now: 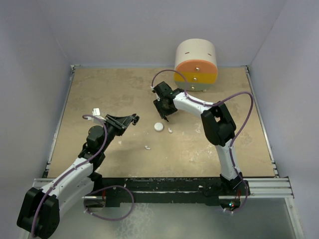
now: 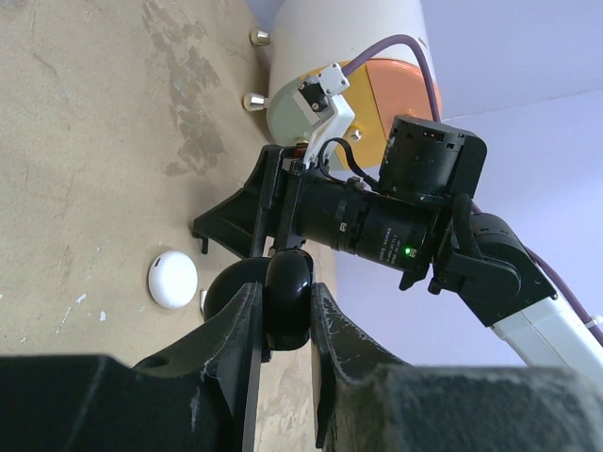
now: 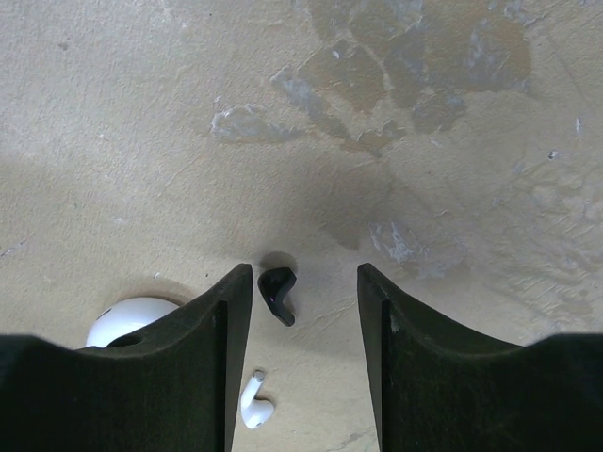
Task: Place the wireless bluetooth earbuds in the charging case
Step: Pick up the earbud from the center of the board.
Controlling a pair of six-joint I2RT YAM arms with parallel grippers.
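Nothing seated yet, I'd say. Left gripper [image 2: 285, 315] is clamped on the glossy black rounded case [image 2: 287, 278]. Right gripper [image 3: 303, 278] has its jaws apart, straddling the tiny black plastic earbud [image 3: 276, 294]. A white stemmed earbud [image 3: 254, 405] lies loose at its 7 o'clock.

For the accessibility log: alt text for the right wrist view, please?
The right claw hangs open over a black earbud lying on the tan table, nearer one finger. A white earbud and white round disc lie nearby.
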